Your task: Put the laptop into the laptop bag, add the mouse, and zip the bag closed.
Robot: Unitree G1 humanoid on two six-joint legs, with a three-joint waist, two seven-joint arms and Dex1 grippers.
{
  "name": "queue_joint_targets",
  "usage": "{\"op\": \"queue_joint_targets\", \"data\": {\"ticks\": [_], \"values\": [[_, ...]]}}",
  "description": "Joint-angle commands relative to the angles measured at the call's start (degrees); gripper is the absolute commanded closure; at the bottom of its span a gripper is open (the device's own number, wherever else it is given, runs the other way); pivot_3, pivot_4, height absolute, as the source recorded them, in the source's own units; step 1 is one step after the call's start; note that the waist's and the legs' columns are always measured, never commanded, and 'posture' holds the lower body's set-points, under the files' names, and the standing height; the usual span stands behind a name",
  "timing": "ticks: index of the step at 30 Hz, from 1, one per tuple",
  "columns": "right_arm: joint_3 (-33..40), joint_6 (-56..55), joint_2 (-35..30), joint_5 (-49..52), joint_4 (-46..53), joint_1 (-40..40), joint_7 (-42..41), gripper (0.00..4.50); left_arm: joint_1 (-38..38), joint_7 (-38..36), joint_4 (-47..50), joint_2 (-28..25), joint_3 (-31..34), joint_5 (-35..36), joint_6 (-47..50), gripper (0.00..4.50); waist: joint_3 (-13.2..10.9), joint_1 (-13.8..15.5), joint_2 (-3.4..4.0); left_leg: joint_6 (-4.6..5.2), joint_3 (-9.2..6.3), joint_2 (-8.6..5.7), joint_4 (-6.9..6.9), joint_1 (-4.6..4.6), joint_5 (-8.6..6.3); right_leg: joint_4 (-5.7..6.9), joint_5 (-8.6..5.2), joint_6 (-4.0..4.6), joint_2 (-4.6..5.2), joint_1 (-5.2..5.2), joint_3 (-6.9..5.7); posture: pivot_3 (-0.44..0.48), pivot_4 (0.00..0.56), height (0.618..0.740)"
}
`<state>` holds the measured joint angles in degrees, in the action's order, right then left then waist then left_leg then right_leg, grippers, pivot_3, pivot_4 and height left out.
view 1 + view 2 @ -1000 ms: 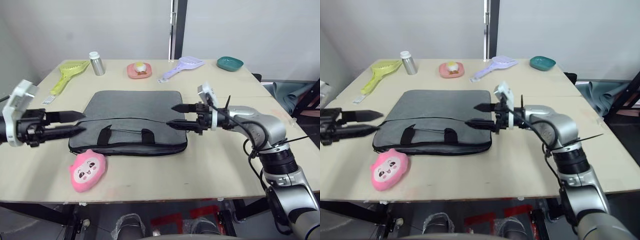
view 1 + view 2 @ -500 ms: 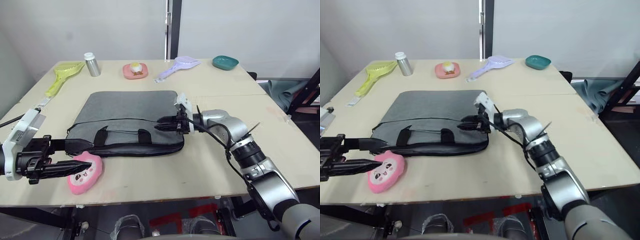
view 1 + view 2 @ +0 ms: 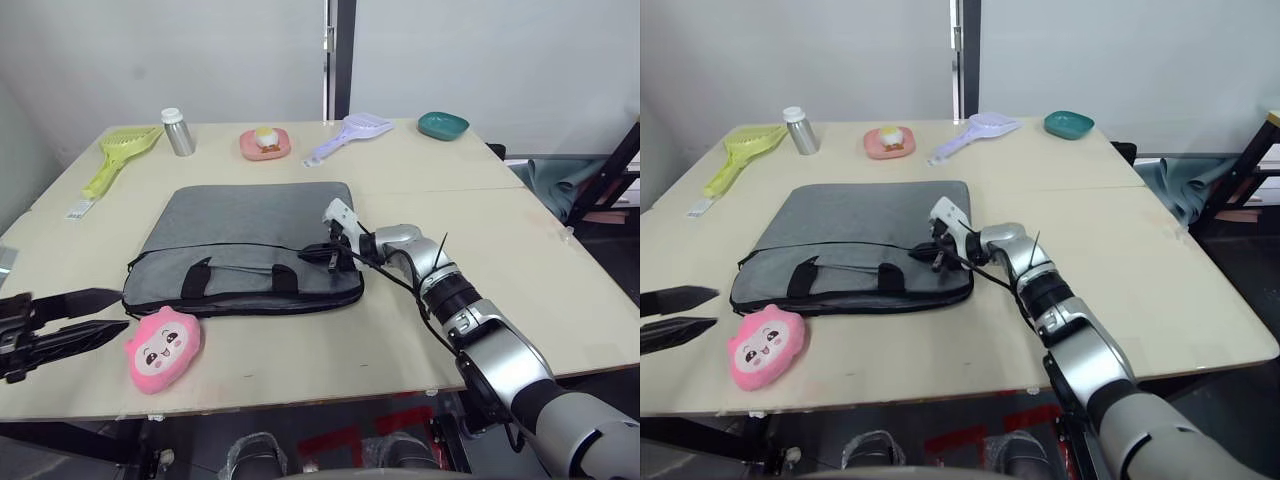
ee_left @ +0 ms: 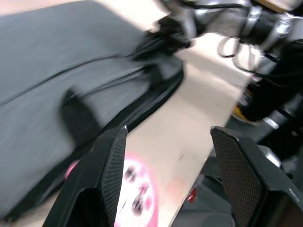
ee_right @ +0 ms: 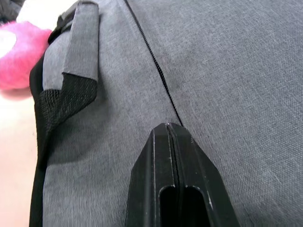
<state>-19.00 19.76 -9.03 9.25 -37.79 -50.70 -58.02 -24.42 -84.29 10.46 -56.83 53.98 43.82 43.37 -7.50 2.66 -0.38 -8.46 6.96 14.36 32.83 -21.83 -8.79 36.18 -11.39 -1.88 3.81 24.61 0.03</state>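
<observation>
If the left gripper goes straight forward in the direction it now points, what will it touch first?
Probably the pink plush toy with a cartoon face. The left gripper, fingers open, points along the table's near edge toward it; the left wrist view shows the toy between and just beyond the fingers. Height is unclear, so it might pass above.

A bare test lab: plain white walls, a plywood counter strewn with unrelated props like scoops.

No text, label, brand or number can be read anywhere.
</observation>
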Motion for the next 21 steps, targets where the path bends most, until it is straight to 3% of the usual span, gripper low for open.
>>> {"op": "queue_joint_targets", "data": {"ticks": [1, 5, 11, 14, 16, 21], "values": [[-2.5, 2.8, -0.7, -4.7, -3.7, 2.5, 1.9, 4.48, -1.5, 1.8, -5.7, 0.4, 2.4, -2.5, -1.7, 1.54, 0.1, 0.2, 0.07, 0.01, 0.0, 0.0, 0.0, 0.04, 0.0, 0.0, 0.0, 0.0, 0.0, -0.04, -0.01, 0.0, 0.15, 0.74], [-2.2, 3.8, -0.9, -5.1, -1.2, 2.6, 1.0, 4.48, -2.4, 3.6, -11.7, 1.0, -0.4, -5.1, -3.1, 1.54, 0.1, 0.6, 0.08, 0.03, 0.0, -0.01, 0.0, 0.83, -0.04, -0.05, -0.07, -0.07, 0.05, -0.78, 0.06, 0.0, 0.15, 0.74], [-3.1, 6.5, -1.0, -5.3, 4.8, 4.5, 0.0, 4.48, 0.6, 9.8, -10.3, 3.9, -6.7, -5.6, -2.3, 1.54, 0.1, 1.1, 0.05, 0.05, -0.03, -0.01, -0.06, 0.85, -0.05, -0.02, -0.06, -0.07, 0.15, -0.79, 0.1, 0.0, 0.15, 0.74], [-3.6, 8.1, -1.2, -5.1, 8.3, 5.8, -0.5, 4.5, 1.8, 10.6, -6.8, 4.8, -9.4, -3.5, -0.6, 0.81, 0.2, 1.0, 0.0, 0.04, -0.03, 0.08, -0.08, 0.8, -0.04, -0.04, -0.06, -0.07, 0.1, -0.73, 0.06, 0.0, 0.15, 0.74], [-3.4, 8.7, -1.2, -5.2, 9.2, 6.0, -0.4, 4.5, 2.7, 11.8, -5.8, 5.3, -10.9, -2.4, 1.5, 0.07, 0.2, 0.7, 0.02, 0.03, 0.0, 0.11, -0.09, 0.76, -0.04, -0.11, -0.07, -0.05, 0.06, -0.72, 0.04, 0.0, 0.15, 0.74], [-3.0, 9.7, -1.3, -5.0, 10.4, 6.0, -0.1, 4.5, 2.2, 13.7, -3.0, 6.2, -15.1, 0.2, 6.9, 0.03, 0.1, 0.2, 0.04, 0.02, 0.06, 0.11, -0.18, 0.75, -0.05, -0.15, -0.1, -0.04, 0.06, -0.66, 0.05, 0.0, 0.15, 0.74]]}}
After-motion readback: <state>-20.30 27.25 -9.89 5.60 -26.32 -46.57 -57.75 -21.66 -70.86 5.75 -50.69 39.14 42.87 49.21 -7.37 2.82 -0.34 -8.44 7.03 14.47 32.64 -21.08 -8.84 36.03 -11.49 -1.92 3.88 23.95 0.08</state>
